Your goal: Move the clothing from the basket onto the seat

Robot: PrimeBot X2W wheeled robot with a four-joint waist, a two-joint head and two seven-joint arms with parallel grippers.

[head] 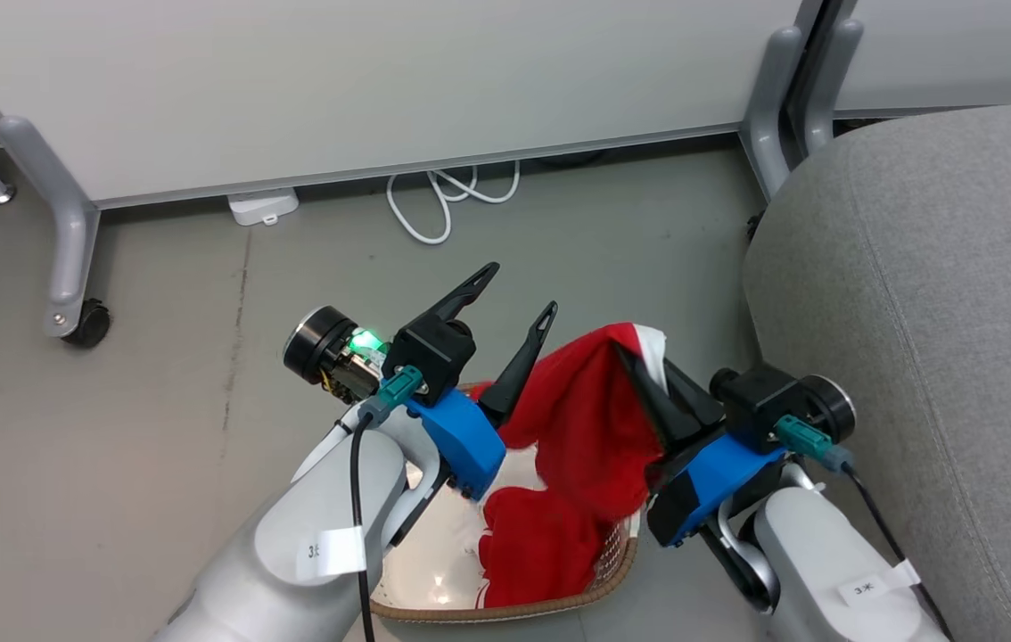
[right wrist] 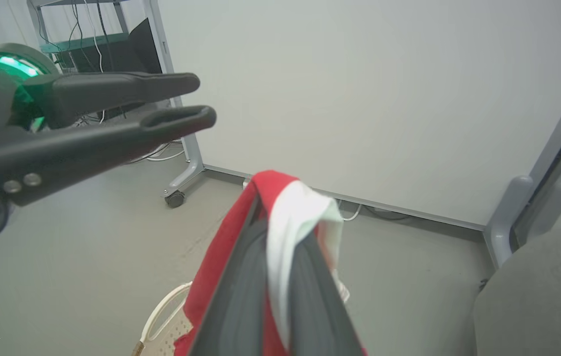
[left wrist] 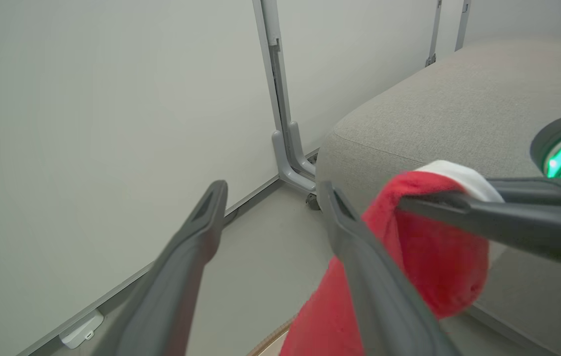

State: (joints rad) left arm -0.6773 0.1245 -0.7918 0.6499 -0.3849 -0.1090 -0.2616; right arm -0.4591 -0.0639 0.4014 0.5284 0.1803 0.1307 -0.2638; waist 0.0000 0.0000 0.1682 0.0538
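A red garment with white trim, the clothing [head: 586, 419], hangs from my right gripper [head: 639, 361], which is shut on its upper edge above the basket [head: 514, 613]. Its lower part [head: 532, 544] lies in the basket. My left gripper [head: 514, 299] is open and empty, just left of the lifted garment. The grey seat [head: 916, 312] is to the right. In the left wrist view, my left gripper [left wrist: 270, 198] stands open beside the clothing [left wrist: 439, 262] and the seat [left wrist: 458, 109]. In the right wrist view, my right gripper [right wrist: 280, 232] pinches the clothing [right wrist: 221, 257] over the basket [right wrist: 166, 316].
White partition panels [head: 381, 80] on grey legs stand behind, with a castor [head: 88, 325] at the left. A white cable [head: 443, 201] and a white adapter [head: 263, 207] lie on the grey floor along the panel's base.
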